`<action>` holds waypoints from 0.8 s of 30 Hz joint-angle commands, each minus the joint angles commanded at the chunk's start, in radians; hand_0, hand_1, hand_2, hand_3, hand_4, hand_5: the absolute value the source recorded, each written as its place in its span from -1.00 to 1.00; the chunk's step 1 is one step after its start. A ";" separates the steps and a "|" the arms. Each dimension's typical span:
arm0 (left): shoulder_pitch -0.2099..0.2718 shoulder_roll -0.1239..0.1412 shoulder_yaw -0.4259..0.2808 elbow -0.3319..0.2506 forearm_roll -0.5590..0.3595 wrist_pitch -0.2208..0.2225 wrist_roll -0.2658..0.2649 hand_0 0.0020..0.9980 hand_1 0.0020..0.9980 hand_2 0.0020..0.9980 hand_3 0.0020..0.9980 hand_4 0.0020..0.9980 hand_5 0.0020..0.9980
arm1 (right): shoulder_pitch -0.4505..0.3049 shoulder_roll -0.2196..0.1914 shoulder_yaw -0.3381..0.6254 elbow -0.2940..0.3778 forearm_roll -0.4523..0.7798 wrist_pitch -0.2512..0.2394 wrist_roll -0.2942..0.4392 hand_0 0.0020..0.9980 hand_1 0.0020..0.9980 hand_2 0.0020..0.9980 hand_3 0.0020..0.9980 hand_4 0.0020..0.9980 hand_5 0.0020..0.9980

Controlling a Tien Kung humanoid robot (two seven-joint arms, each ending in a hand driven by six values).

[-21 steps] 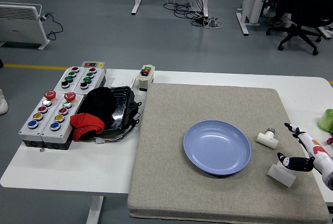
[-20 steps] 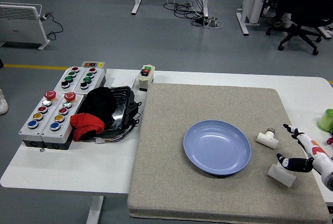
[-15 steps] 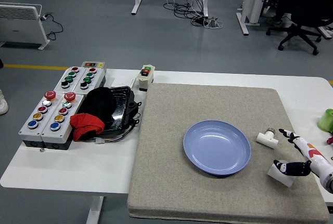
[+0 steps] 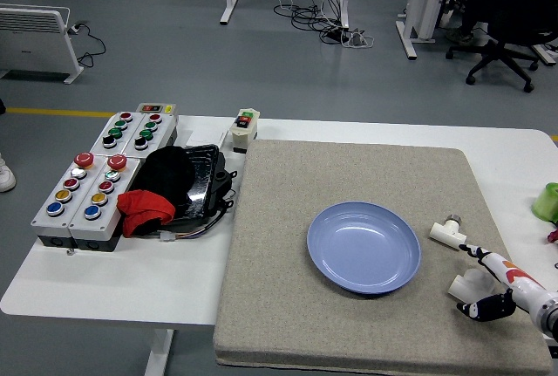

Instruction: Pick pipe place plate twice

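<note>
- Setting: a white bench point(image 4: 122, 284) in a workshop with a grey floor carries a grey felt mat point(image 4: 349, 306). A blue plate point(image 4: 364, 246) lies empty on the mat.
- Task items: two white pipe fittings lie right of the plate. The far pipe fitting point(image 4: 447, 232) is just beside the rim. The near pipe fitting point(image 4: 462, 283) lies closer to the mat's right edge.
- Right hand point(image 4: 488, 293): it enters from the lower right. Its fingers point(image 4: 475, 251) are spread around the near fitting, one above and one below. No closed pinch is visible.
- Left hand: not in view.
- Risk: a partial closure can push the fitting sideways instead of trapping it. The fitting may then roll off the mat.
- Risk: the upper finger lies near the far fitting and may knock it.
- Risk: a shallow grip can drop the fitting short of the plate.
</note>
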 joint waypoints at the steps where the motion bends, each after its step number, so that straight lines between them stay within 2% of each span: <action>1: 0.000 0.000 0.000 0.000 -0.001 0.000 0.000 0.25 0.18 0.04 0.18 -0.47 1.00 | 0.001 0.001 -0.001 -0.002 -0.011 0.003 -0.002 1.00 0.96 1.00 1.00 0.63 -0.62; 2: -0.001 0.000 0.001 0.000 -0.001 0.000 0.000 0.25 0.18 0.04 0.18 -0.47 1.00 | 0.003 0.002 -0.002 -0.005 -0.022 0.003 -0.005 0.94 0.82 1.00 1.00 0.58 -0.66; 7: -0.001 0.000 0.001 0.000 0.000 0.000 0.000 0.25 0.18 0.04 0.18 -0.47 1.00 | 0.008 0.006 0.000 -0.017 -0.068 -0.010 -0.021 0.94 0.82 1.00 1.00 0.58 -0.66; 8: -0.002 0.000 0.001 0.000 -0.001 0.000 0.000 0.25 0.18 0.04 0.18 -0.47 1.00 | 0.009 0.006 0.001 -0.018 -0.075 -0.010 -0.022 0.57 0.56 0.70 0.68 0.43 -0.82; 13: -0.002 0.000 0.000 0.000 0.000 0.000 0.001 0.25 0.18 0.04 0.18 -0.47 1.00 | 0.010 0.007 0.004 -0.025 -0.062 -0.019 -0.035 0.57 0.56 0.70 0.68 0.43 -0.82; 14: -0.002 0.000 0.001 0.000 -0.001 0.000 0.000 0.24 0.18 0.04 0.18 -0.47 1.00 | 0.011 0.008 0.005 -0.027 -0.061 -0.024 -0.038 0.19 0.29 0.29 0.48 0.17 -1.00; 19: -0.002 0.000 0.000 0.000 0.000 -0.001 0.001 0.24 0.18 0.04 0.18 -0.47 1.00 | 0.013 0.008 0.007 -0.028 -0.048 -0.025 -0.044 0.19 0.29 0.29 0.48 0.17 -1.00; 20: -0.001 0.000 0.000 0.000 0.000 -0.001 0.001 0.25 0.18 0.04 0.18 -0.47 1.00 | 0.013 0.008 0.007 -0.028 -0.045 -0.024 -0.045 -0.09 0.09 0.10 0.42 0.09 -1.00; 24: -0.001 0.000 0.000 0.000 0.000 -0.001 0.002 0.25 0.18 0.04 0.18 -0.47 1.00 | 0.013 0.008 0.007 -0.023 -0.036 -0.035 -0.046 -0.09 0.09 0.10 0.42 0.09 -1.00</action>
